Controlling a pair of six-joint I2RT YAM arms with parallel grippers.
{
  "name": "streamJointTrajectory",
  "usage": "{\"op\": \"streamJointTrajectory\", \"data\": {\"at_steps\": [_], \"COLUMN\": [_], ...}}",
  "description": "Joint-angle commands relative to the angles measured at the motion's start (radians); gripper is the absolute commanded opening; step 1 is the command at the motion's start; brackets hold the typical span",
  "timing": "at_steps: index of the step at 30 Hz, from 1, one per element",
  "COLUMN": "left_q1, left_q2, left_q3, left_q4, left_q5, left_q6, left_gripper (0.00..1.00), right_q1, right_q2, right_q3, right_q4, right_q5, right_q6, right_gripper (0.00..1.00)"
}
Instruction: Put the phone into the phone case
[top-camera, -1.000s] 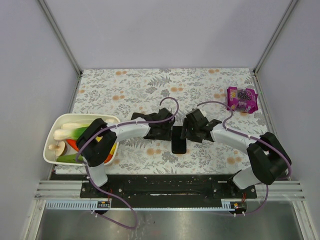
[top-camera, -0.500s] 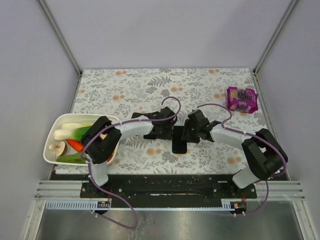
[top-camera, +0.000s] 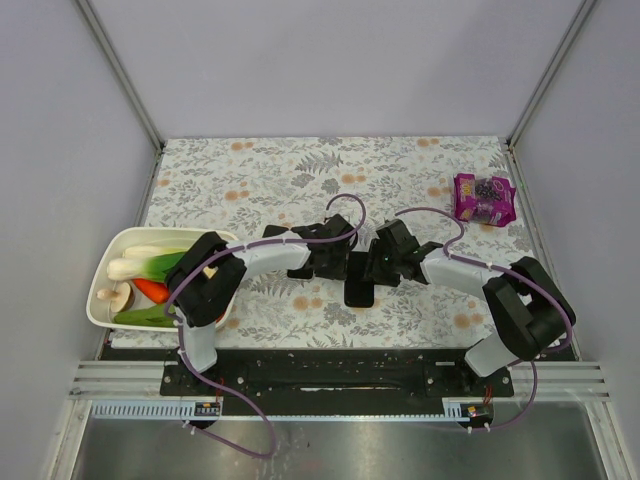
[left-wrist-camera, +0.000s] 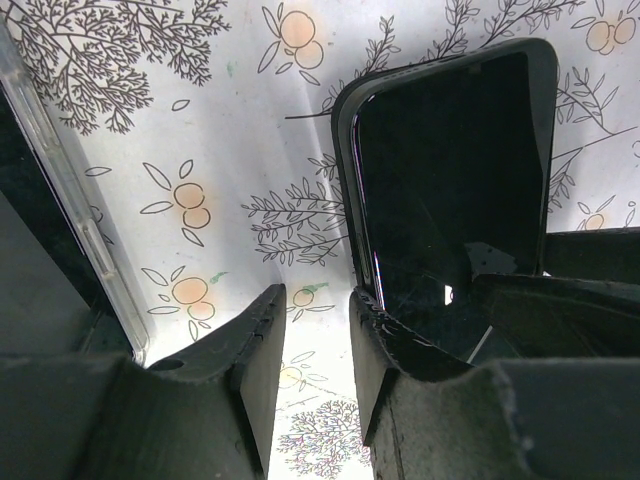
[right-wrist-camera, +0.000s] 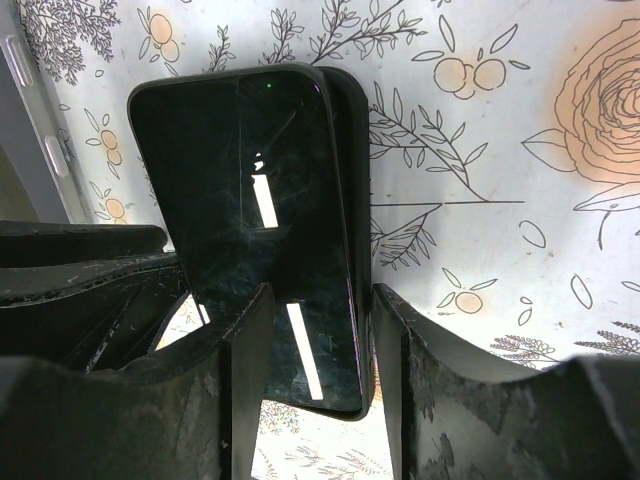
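Observation:
The black phone (top-camera: 358, 282) lies flat on the flowered cloth between my two grippers, with a dark raised rim along its sides (right-wrist-camera: 350, 180). My left gripper (top-camera: 334, 262) is at its left edge, open. Only cloth shows between the left gripper's (left-wrist-camera: 315, 300) jaws, and the right finger touches the phone (left-wrist-camera: 450, 170) at its near corner. My right gripper (right-wrist-camera: 320, 295) is open over the phone's other end. One finger is over the screen (right-wrist-camera: 250, 200) and the other is just outside the rim. A clear phone case edge (left-wrist-camera: 70, 200) with side buttons shows left of the left gripper.
A white tub (top-camera: 105, 290) with leek, carrot and mushroom stands at the left table edge beside the left arm. A purple snack packet (top-camera: 484, 198) lies at the far right. Grey walls close in the table on three sides.
The left gripper has drawn in slightly closer to the phone. The right gripper's jaws have narrowed and the left's have narrowed a little. The phone has stayed in place.

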Motion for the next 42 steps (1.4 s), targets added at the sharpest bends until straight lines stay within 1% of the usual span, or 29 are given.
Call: {"op": "streamJointTrajectory", "data": {"at_steps": [1, 4, 7, 9, 14, 24, 32, 42], "left_q1": [-0.022, -0.022, -0.020, -0.020, -0.018, -0.025, -0.035, -0.045], "left_q2": [-0.002, -0.038, -0.084, -0.112, -0.163, -0.094, -0.040, -0.006], "left_q3": [0.007, -0.007, -0.004, -0.006, -0.024, 0.002, 0.025, 0.031], "left_q4": [0.060, 0.052, 0.028, 0.017, 0.021, 0.044, 0.052, 0.052], "left_q5": [0.000, -0.021, -0.050, -0.064, -0.040, 0.037, 0.052, 0.052], "left_q6": [-0.017, -0.018, -0.008, -0.007, -0.008, -0.004, -0.002, -0.001], "left_gripper": [0.36, 0.36, 0.38, 0.38, 0.38, 0.37, 0.36, 0.29], "right_q1": [0.000, 0.000, -0.006, -0.015, -0.032, -0.061, -0.061, -0.061], "right_q2": [-0.006, -0.012, -0.020, -0.025, -0.054, -0.112, -0.071, -0.017], "right_q3": [0.003, 0.008, 0.015, 0.015, -0.001, -0.048, -0.048, -0.031], "right_q4": [0.048, 0.042, 0.030, 0.028, 0.027, 0.021, 0.042, 0.065], "right_q5": [-0.022, -0.014, -0.008, -0.014, -0.020, -0.022, -0.061, -0.078], "right_q6": [0.006, 0.001, -0.012, -0.018, -0.025, -0.025, -0.023, -0.020], "right_gripper": [0.52, 0.53, 0.57, 0.63, 0.67, 0.64, 0.62, 0.57]}}
